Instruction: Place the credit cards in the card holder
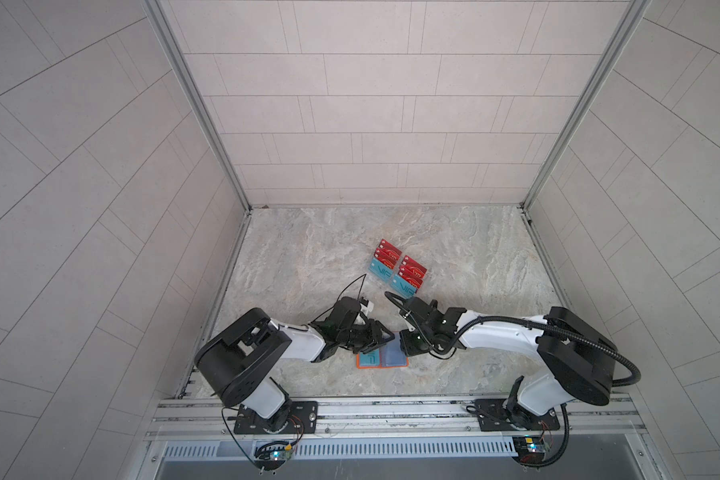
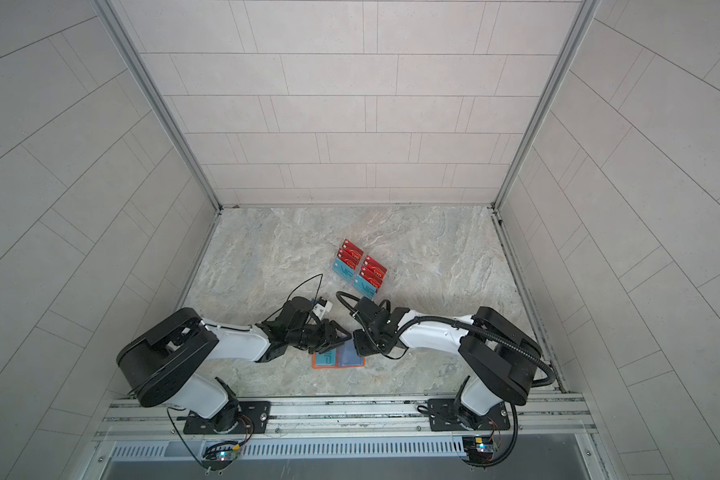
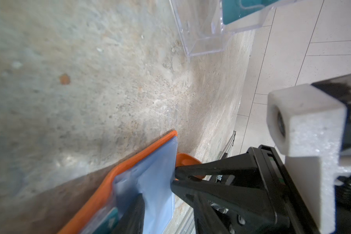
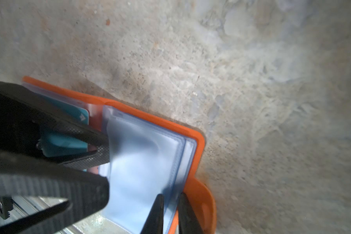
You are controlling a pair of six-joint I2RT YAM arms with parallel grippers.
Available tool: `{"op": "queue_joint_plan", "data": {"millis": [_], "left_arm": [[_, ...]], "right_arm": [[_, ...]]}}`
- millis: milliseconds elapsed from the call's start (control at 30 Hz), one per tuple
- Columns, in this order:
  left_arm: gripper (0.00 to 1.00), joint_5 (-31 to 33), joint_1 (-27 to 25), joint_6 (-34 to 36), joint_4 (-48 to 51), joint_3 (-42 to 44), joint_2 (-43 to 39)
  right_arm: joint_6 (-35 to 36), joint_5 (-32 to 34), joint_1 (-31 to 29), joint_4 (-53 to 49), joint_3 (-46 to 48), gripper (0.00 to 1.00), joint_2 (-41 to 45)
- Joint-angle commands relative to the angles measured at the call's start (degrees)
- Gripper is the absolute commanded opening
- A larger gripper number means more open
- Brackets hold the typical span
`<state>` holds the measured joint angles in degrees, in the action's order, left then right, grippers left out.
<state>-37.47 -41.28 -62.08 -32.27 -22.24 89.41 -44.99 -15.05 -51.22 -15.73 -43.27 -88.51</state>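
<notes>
Card holder (image 1: 381,365) lies open, right gripper (image 4: 170,196) pinching sleeves (image 4: 146,162).

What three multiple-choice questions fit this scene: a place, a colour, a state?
1. Where does the card holder lie? A on the table, apart from the clear rack; B inside the rack; C against the wall.
2. What colour is the sleeved card? A red; B yellow; C teal.
3. The right end effector is: A open above the rack; B shut on the clear sleeves; C holding a red card.
Answers: A, both top views show it; C, teal shows behind plastic; B, its fingers pinch their edge.
</notes>
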Motion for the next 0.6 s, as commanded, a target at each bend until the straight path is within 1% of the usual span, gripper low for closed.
{"op": "queue_joint_plan", "data": {"millis": [0,167,367,567], "left_arm": [[0.44,-0.9,0.2,0.6,-2.4,-0.7,1.3],[0.44,-1.9,0.2,-1.1,-4.5,1.0,0.2],[0.45,-3.5,0.1,-1.4,-3.8,2.3,-2.2],[0.46,-3.6,0.1,-2.0,-5.3,4.6,-1.7]], "right_arm": [[-0.5,0.6,-0.3,-0.4,-1.2,0.17,-1.1],[-0.5,0.7,-0.3,-0.4,-1.2,0.17,-1.2],[0.4,0.9,-0.3,-1.4,-2.0,0.17,-1.9],[0.4,0.8,-0.3,-1.5,-2.4,0.17,-2.0]]}}
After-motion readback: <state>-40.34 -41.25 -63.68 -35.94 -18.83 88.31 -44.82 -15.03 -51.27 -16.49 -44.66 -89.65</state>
